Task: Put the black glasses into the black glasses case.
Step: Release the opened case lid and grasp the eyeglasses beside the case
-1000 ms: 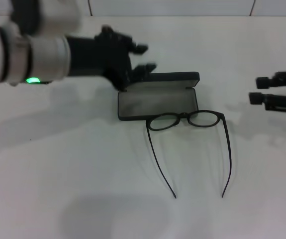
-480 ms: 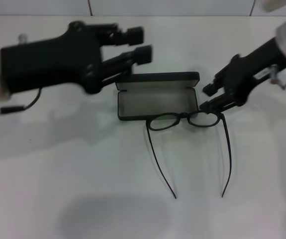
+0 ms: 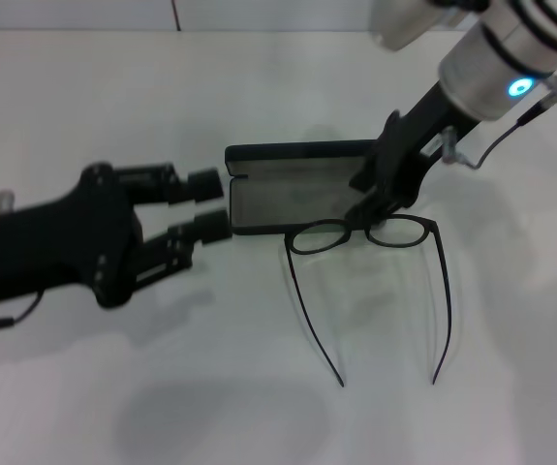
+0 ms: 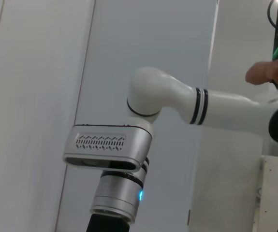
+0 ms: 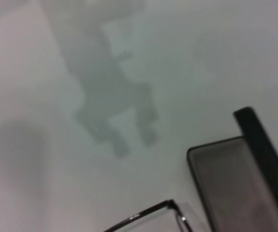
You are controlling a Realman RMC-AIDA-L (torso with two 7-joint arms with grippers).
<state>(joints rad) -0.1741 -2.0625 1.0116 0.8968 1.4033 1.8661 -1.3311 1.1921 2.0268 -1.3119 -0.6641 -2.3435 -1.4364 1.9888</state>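
Observation:
The black glasses (image 3: 365,234) lie unfolded on the white table, lenses against the front edge of the black glasses case (image 3: 297,199), temple arms pointing toward me. The case is open, grey lining up, lid standing at the back. My right gripper (image 3: 360,199) is open and hangs over the case's right end, its lower fingertip right at the bridge of the glasses. My left gripper (image 3: 222,203) is open and empty, just left of the case. The right wrist view shows a corner of the case (image 5: 226,193) and part of the glasses frame (image 5: 148,212).
The white table (image 3: 113,387) spreads all around the case. A wall seam runs along its far edge. The left wrist view shows only my right arm (image 4: 177,96) against a wall, and a person's hand (image 4: 269,72) at the side.
My left gripper moved from behind the case to its left side. My right gripper moved left, from beside the glasses' right lens to over the bridge. The glasses and case have not moved.

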